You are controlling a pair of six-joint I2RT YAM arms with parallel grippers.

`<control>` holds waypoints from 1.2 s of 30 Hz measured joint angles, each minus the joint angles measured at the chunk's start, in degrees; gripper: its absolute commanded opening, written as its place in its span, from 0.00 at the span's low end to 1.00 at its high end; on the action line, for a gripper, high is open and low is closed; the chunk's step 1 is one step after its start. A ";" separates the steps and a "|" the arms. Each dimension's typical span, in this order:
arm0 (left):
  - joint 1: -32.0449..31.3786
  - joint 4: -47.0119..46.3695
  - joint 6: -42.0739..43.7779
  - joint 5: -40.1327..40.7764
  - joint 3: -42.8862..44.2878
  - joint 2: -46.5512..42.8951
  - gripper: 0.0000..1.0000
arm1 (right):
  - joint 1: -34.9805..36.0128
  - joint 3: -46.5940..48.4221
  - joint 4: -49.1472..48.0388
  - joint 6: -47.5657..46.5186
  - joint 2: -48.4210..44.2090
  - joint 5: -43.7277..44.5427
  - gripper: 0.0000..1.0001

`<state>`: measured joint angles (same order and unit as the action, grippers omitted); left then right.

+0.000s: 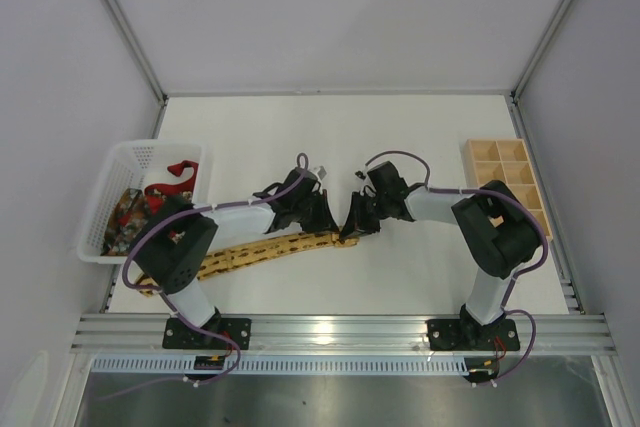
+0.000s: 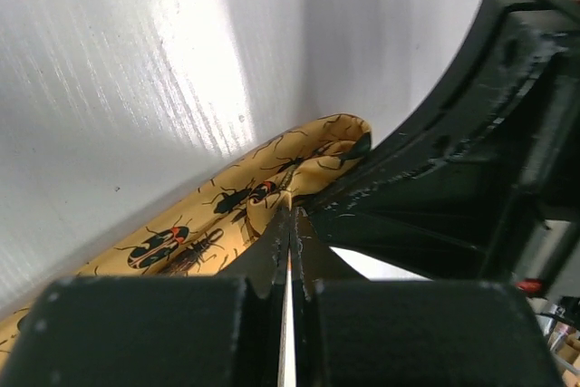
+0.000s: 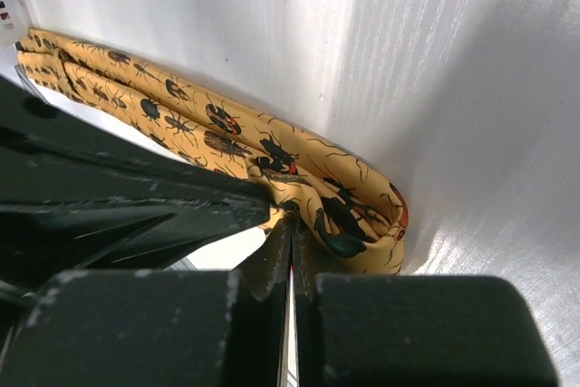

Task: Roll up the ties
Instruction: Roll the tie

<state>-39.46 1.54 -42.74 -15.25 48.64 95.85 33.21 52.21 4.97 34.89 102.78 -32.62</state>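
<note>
The yellow-gold tie (image 1: pixel 250 252) with dark beetle marks lies flat across the table, running from the left arm's base to the middle. Its right end is folded over into a small loop (image 3: pixel 362 215). My left gripper (image 1: pixel 322 219) and right gripper (image 1: pixel 352 227) meet tip to tip at that end. In the left wrist view the left gripper (image 2: pixel 292 215) is shut, pinching the tie's (image 2: pixel 208 224) fold. In the right wrist view the right gripper (image 3: pixel 292 224) is shut on the same fold. The red tie (image 1: pixel 180 172) and the dark patterned tie (image 1: pixel 125 217) lie in the basket.
A white plastic basket (image 1: pixel 155 143) stands at the left edge of the table. A wooden tray (image 1: pixel 468 162) with several compartments stands at the right edge. Purple cables run along both arms. Grey walls enclose the table on three sides.
</note>
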 measured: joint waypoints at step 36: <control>0.02 -4.92 -0.31 -0.20 -3.58 0.59 0.00 | -7.37 -5.09 -0.61 -8.07 -4.17 -6.91 0.65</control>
<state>-39.44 -3.38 -43.05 -15.44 45.06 96.44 25.85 47.11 4.36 26.83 98.61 -39.53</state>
